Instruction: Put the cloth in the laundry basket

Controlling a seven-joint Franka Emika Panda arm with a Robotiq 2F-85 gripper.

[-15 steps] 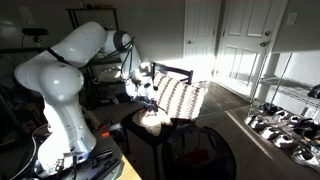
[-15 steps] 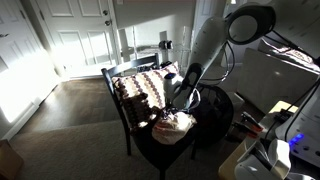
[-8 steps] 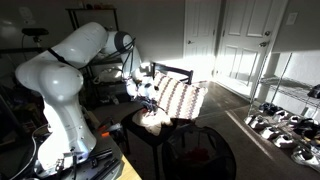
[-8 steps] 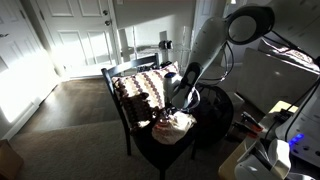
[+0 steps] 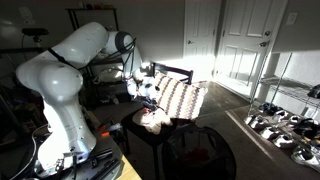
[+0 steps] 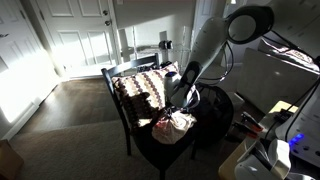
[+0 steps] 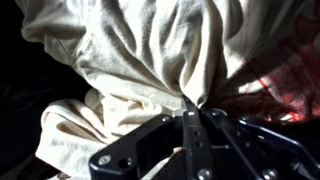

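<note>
Dim room, harsh doorway sunlight

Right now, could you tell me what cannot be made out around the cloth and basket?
Black gripper, wrist view: fingertips buried in the cream crumpled cloth it pinches.
Dark round laundry basket, in an exterior view: interior lost in shadow, bottom cut by the frame edge.
Dark straight-backed chair, both exterior views: seat beneath the cloth hidden.

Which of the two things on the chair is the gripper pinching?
The whitish cloth with a red print bunched on the chair seat; the gripper is shut on its fold. The patterned cushion leans against the backrest.
</note>
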